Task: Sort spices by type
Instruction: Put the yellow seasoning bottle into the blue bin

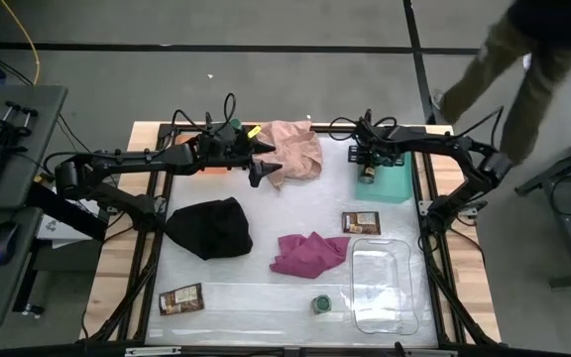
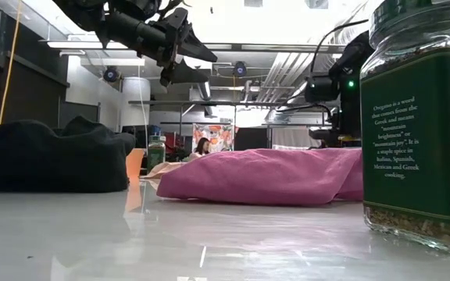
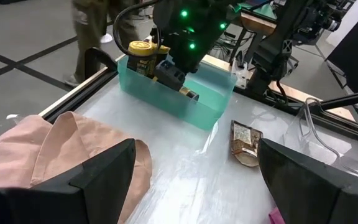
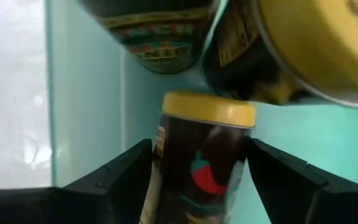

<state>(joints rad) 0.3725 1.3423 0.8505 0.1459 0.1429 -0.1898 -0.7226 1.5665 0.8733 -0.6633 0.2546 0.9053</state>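
- Jar with a yellow lid (image 4: 205, 162) is seen upright between the two dark fingers of the right gripper (image 4: 197, 186); the fingers stand at either side of the jar's body, not yet closed on it, inside the teal tray (image 1: 393, 177).
- Right gripper is placed at the far right of the table, over the teal tray in the high view (image 1: 367, 164); from the left wrist view the same jar (image 3: 143, 56) is seen at the tray's end, under the right arm's lit wrist.
- Two more yellow-lidded jars (image 4: 316, 43) are seen standing in the teal tray just beyond the first jar, close to its lid.
- Left gripper (image 1: 263, 164) is held above the table at the edge of the pink cloth (image 1: 295, 151), its fingers spread wide and holding nothing.
- Brown packet (image 1: 361, 222) is laid flat on the table between the teal tray and the clear tray (image 1: 385, 286), well apart from both grippers.
- Second brown packet (image 1: 181, 298) is laid at the near left corner of the table.
- Green-lidded jar (image 1: 321, 303) is stood near the front edge, just beside the clear tray.
- Black cloth (image 1: 210, 228) and magenta cloth (image 1: 308, 253) are laid in the middle of the table.
- A person's legs (image 1: 513, 69) are seen beyond the table's far right corner.
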